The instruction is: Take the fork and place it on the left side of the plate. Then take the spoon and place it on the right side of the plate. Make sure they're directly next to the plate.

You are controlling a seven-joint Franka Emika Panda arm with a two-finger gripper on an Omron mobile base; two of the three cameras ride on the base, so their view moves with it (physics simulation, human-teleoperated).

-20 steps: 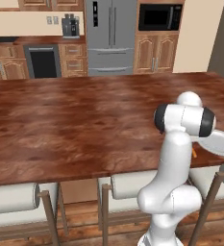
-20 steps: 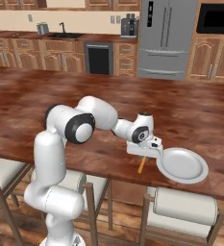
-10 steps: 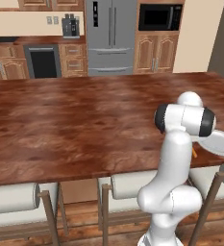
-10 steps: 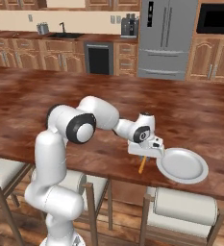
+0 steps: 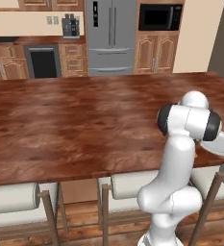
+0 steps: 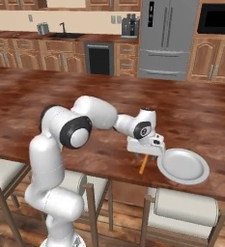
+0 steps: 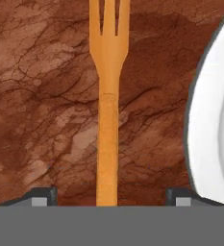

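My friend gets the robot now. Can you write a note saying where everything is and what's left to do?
Gripper: jaws open, wide apart on either side of the fork's handle, not gripping it.
Fork: lying flat on the wooden counter, just left of the plate, with a narrow strip of wood between them.
Spoon: I can't place it from these pictures, so look for it first.
Done: fork looks set down on the plate's left side.
Left: lift the gripper clear, find the spoon, pick it up and lay it right beside the plate's right edge.
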